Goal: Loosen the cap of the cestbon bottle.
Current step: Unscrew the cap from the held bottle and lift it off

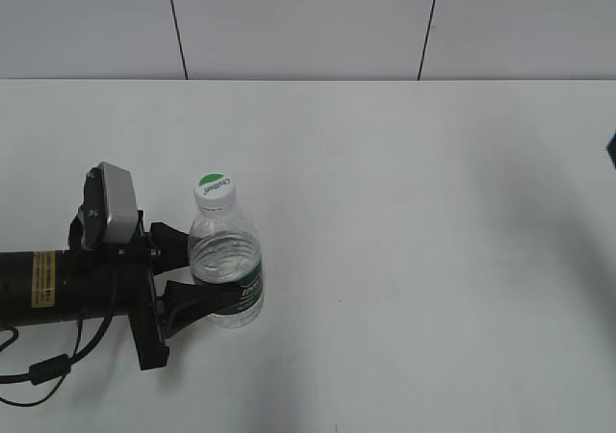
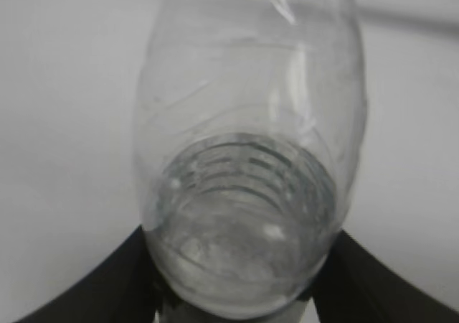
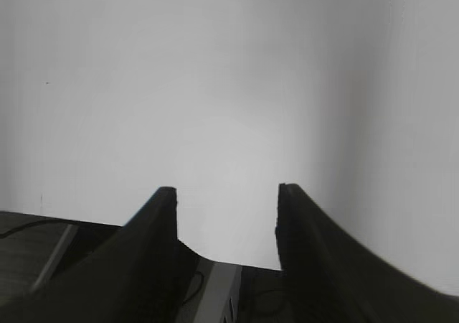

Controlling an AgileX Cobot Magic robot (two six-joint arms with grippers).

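The cestbon bottle (image 1: 227, 269) stands upright on the white table at the left, clear with a dark green label band low on its body. Its white cap (image 1: 215, 189) with a green half-circle sits on top. My left gripper (image 1: 197, 271) reaches in from the left, its black fingers closed on both sides of the bottle's body. In the left wrist view the bottle (image 2: 247, 158) fills the space between the jaws (image 2: 244, 294), and the cap is out of view there. My right gripper (image 3: 226, 208) is open and empty over bare table.
The white table (image 1: 414, 260) runs back to a panelled wall. A dark tip of the right arm (image 1: 612, 149) shows at the right edge. A black cable (image 1: 48, 366) trails beneath the left arm.
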